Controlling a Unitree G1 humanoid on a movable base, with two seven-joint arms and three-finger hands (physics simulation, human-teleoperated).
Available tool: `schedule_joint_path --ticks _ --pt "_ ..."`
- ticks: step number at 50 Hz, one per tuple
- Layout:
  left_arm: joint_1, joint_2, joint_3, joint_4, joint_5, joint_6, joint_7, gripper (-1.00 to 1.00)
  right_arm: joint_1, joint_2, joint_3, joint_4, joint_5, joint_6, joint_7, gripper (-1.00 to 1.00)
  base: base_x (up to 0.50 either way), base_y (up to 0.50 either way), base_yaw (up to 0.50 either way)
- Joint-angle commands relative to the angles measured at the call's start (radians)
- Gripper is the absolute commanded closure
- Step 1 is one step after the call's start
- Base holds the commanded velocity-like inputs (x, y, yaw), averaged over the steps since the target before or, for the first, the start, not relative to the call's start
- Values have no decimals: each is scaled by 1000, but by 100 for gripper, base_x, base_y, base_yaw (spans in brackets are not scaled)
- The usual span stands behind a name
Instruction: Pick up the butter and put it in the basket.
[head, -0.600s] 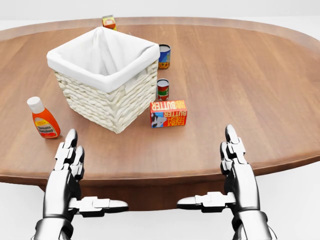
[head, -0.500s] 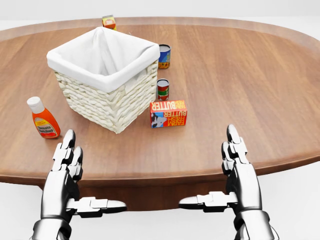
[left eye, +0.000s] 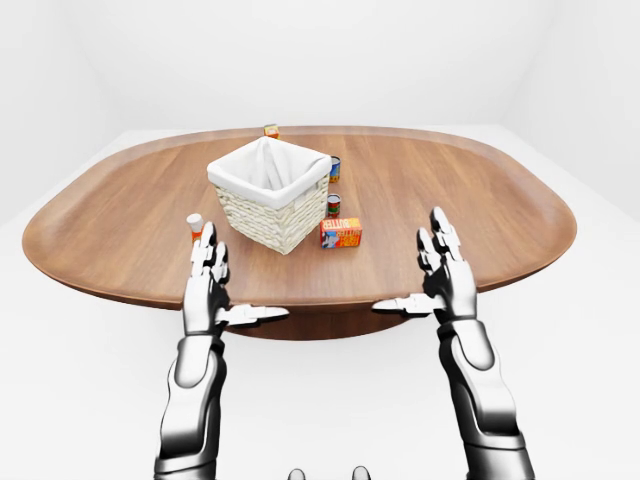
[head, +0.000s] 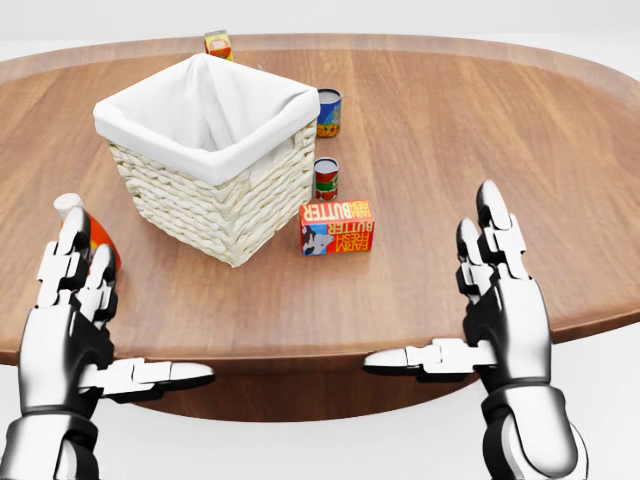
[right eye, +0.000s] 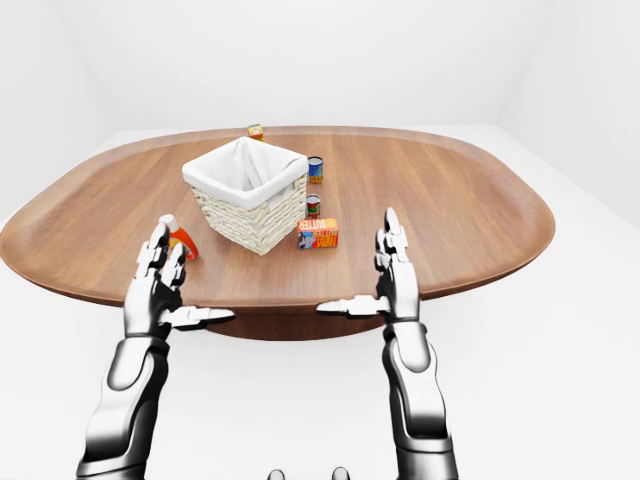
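Butter lying on the table, just right of the basket's lower right corner in the head view, toward the near edge, apart from both hands. Basket wicker with white lining, standing upright left of the table's middle. 2 small cans right of the basket: nearer can just above the butter, farther can beside the basket's rim. Small box at the far edge. Ketchup bottle near the left near edge, partly hidden behind the left hand. Left hand spread, fingers up, thumb pointing inward, holding nothing. Right hand likewise spread and empty, raised over the near edge, lower right of the butter.
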Motion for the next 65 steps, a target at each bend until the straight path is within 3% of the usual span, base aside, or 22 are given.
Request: schedule_joint_path --ticks 1,17,65 --pt "-32 23 36 -104 -18 0 -3 -100 -28 -6 -4 -113 33 0 -11 -100 0 0 0" --pt "-75 46 56 -169 10 0 -13 -100 -105 -11 -21 -179 77 0 -41 -100 0 0 0" --pt "-88 41 57 -225 -4 0 -10 -100 -100 -26 -38 -242 135 0 -44 -100 9 12 0"
